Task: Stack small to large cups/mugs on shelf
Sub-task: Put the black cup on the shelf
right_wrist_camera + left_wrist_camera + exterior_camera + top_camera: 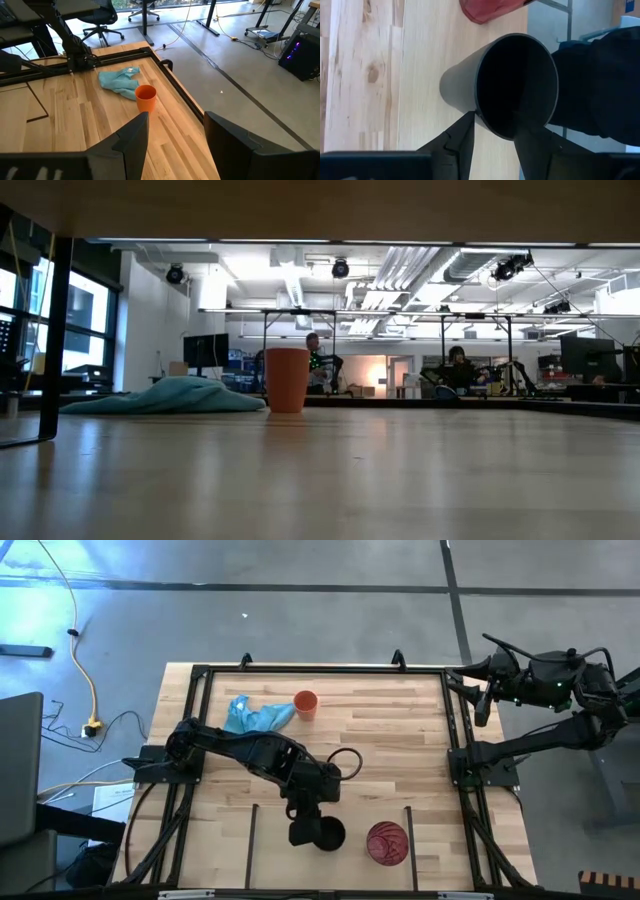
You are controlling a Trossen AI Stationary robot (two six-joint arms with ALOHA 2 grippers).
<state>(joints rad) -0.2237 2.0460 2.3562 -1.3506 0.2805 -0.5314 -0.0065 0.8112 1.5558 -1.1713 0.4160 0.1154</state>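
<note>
The black cup (330,833) (460,85) stands upright, on its base, on the shelf (350,862), the plank strip at the table's near edge between two short black bars. The red-pink cup (386,842) (490,10) stands just to its right, but mouth down. The orange cup (305,704) (287,380) (146,97) stands at the far side, next to the cloth. My left gripper (308,832) (505,122) is open at the black cup's left side, its fingers on either side of the rim's near part. My right gripper (479,692) (175,115) waits open, high over the table's right edge. My left gripper slants down at the black cup from the table's left. One fingertip (469,117) is close against the outer wall and the other (540,131) is at the rim (507,137). Whether either touches the cup I cannot tell.
A light-blue cloth (255,715) (170,395) (117,80) lies crumpled at the far left, beside the orange cup. Black bars (252,830) (410,835) mark the shelf's ends. A black frame (452,720) runs around the tabletop. Bare wood lies in the middle of the table.
</note>
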